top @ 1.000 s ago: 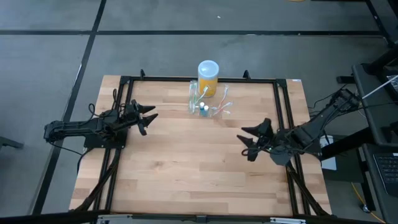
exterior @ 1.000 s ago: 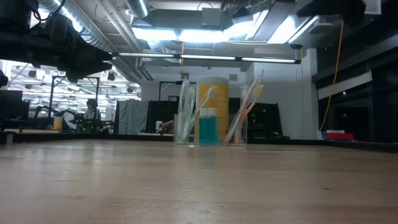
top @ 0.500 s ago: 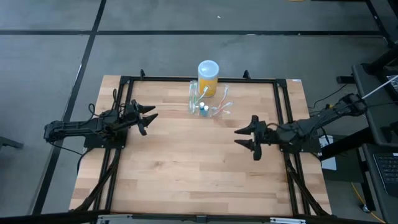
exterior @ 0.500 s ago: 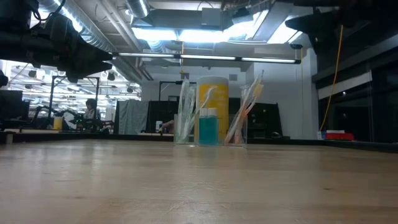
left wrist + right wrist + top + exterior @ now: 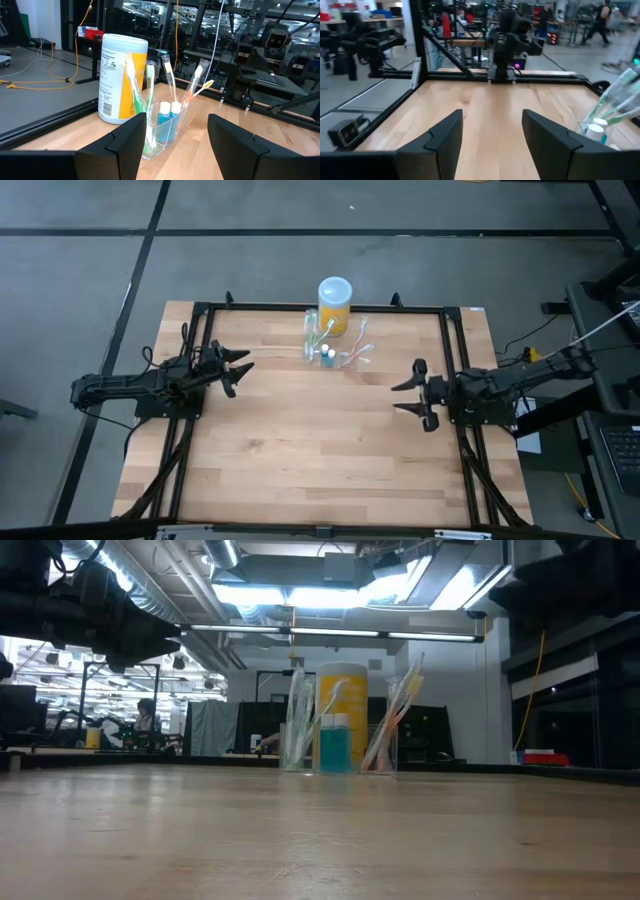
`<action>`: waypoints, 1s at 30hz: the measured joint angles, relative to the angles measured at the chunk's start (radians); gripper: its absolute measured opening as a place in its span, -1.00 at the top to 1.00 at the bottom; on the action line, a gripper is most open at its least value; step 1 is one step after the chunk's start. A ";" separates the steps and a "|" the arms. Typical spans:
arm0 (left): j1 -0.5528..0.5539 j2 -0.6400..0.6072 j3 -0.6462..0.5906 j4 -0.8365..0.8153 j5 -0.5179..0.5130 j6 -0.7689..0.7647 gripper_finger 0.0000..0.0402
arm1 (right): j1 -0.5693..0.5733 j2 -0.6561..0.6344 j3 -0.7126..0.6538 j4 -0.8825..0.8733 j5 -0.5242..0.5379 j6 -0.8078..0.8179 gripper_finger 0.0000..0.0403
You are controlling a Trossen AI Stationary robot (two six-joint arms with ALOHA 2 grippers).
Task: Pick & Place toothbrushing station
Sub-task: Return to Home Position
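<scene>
Well away from the toothbrushing station [image 5: 338, 358], left fingers [image 5: 232, 357] and right fingers [image 5: 408, 384] gape empty.

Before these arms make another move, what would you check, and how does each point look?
1. Left gripper open and empty: ok.
2. Right gripper open and empty: ok.
3. Holder upright, brushes inside: ok.
4. Both grippers apart from the holder, at the sides of the table: ok.
5. Gap between holder and yellow container: cannot tell.
6. People away from the table: ok; one person shows far behind.
</scene>
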 joint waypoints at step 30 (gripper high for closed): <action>0.000 0.000 0.000 0.000 0.000 0.000 -0.04 | -0.060 -0.506 -0.181 -0.200 -0.477 -0.309 -0.05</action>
